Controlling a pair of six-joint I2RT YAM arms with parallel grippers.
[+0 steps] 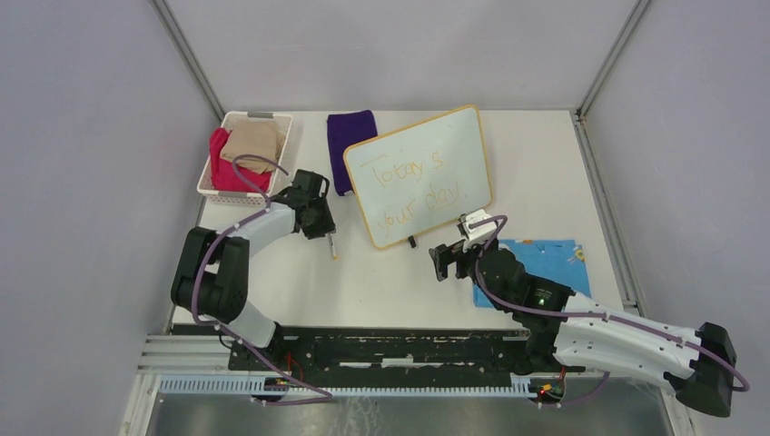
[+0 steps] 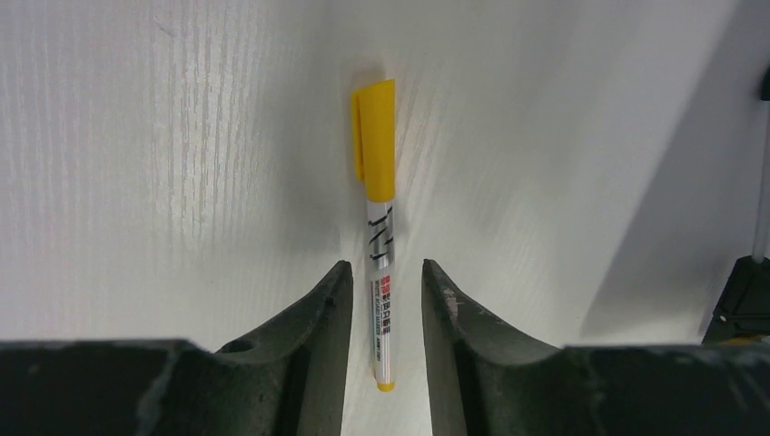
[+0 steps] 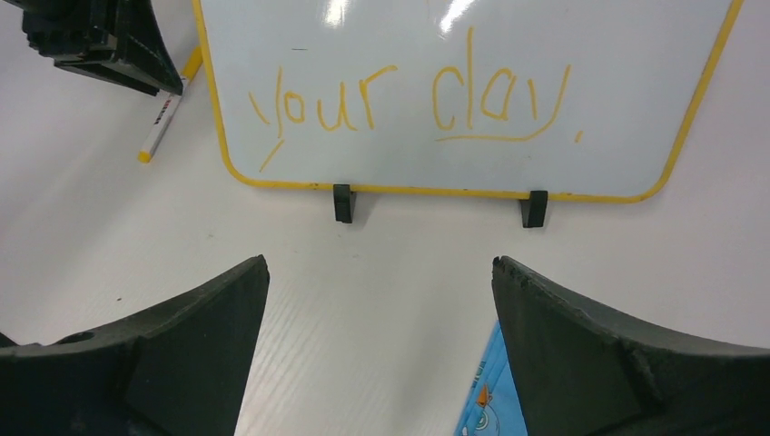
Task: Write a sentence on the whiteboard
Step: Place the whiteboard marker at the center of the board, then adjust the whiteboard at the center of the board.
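Note:
The whiteboard lies tilted at the back middle of the table, yellow-framed. The sentence on it reads "Today's your day" in faint yellow; its lower line fills the right wrist view. A capped yellow marker lies flat on the table, left of the board. My left gripper straddles its rear end, open, with a gap on each side of the barrel. My right gripper stands wide open and empty in front of the board's lower edge.
A white basket with red and tan cloths sits at the back left. A purple cloth lies beside the board's left edge. A blue cartoon-print cloth lies right of my right gripper. Black clip feet stick out from the board's frame.

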